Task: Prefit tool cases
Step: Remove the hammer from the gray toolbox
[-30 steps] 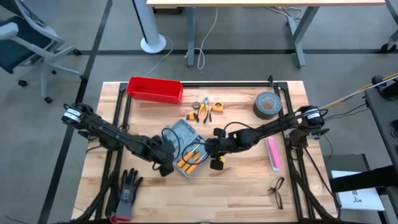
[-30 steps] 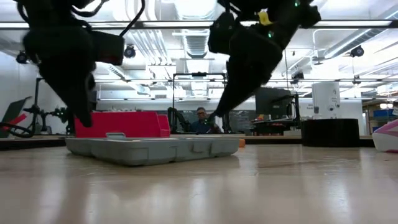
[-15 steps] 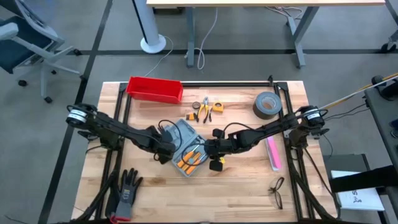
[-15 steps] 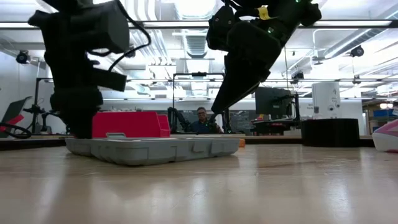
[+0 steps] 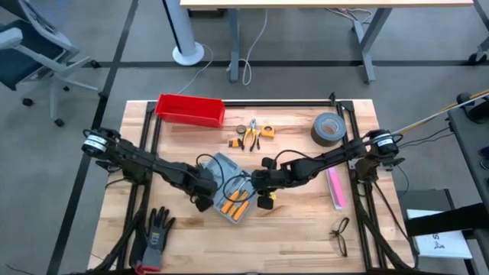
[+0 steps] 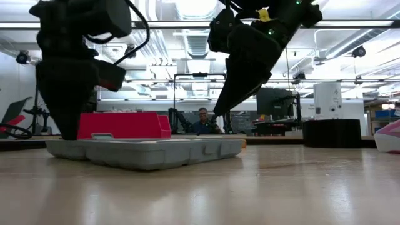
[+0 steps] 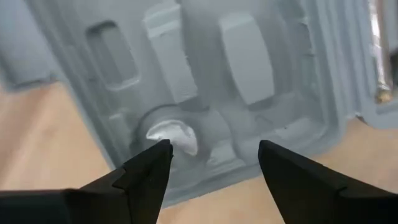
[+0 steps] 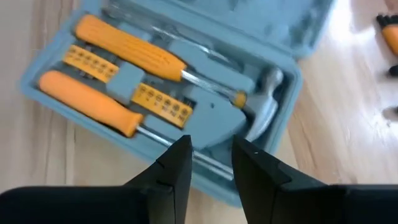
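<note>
Case (image 5: 227, 187) partly under both arms

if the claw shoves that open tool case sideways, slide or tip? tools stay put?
Likely slides: the tool case lies open and flat on the wooden table, low and wide. Looks like rigid moulded plastic, so it probably won't flex. The orange-handled screwdrivers and the hammer sit in moulded slots, so they'd probably stay put.

Overhead looks down at a slant, low looks level; both wrists close on the tool case (image 5: 228, 187)
</note>
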Available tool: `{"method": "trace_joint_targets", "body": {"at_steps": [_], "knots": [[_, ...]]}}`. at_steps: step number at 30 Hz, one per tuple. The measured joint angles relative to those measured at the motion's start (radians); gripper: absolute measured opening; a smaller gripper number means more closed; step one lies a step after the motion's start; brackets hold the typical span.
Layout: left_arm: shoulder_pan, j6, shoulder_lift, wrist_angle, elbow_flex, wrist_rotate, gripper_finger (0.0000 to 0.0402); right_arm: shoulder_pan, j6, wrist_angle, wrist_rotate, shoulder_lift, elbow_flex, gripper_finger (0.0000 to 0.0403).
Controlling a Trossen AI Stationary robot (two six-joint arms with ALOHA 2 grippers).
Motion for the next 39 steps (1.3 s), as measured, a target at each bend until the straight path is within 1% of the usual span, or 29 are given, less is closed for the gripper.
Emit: {"method": "trace_joint_targets", "body": {"at_steps": [4,10,15,19,22,25,32,36,39], "knots": [[-0.039,-0.067,0.0,0.03,0.003,0.066,0.0251,-0.001,0.006,-0.007,-0.008,0.01,-0.003,0.01],[-0.102,-0.175,0.003,0.103,0.003,0.11,0.0247,0.0,-0.008,-0.011,-0.03,0.011,-0.013,0.0103],[-0.145,-0.24,0.002,0.25,0.003,0.12,0.0243,0.0,-0.022,-0.01,-0.035,0.011,-0.014,0.0097],[-0.163,-0.264,0.002,0.281,0.004,0.119,0.024,0.0,-0.023,-0.01,-0.035,0.011,-0.014,0.0094],[-0.163,-0.243,0.002,0.271,0.023,0.104,0.0237,0.0,-0.024,-0.009,-0.035,0.011,-0.014,0.0096],[-0.162,-0.205,0.001,0.23,0.05,0.054,0.0234,0.0,-0.023,-0.006,-0.035,0.011,-0.014,0.0101],[-0.149,-0.174,0.001,-0.004,0.109,-0.047,0.0233,0.0,-0.022,0.032,-0.043,0.011,-0.014,0.0104],[-0.139,-0.174,0.0,-0.093,0.088,-0.058,0.0228,0.0,-0.022,0.061,-0.06,0.011,-0.014,0.0099],[-0.136,-0.174,0.0,-0.1,0.053,-0.056,0.0223,-0.003,-0.021,0.062,-0.061,0.011,-0.014,0.0097]]}}
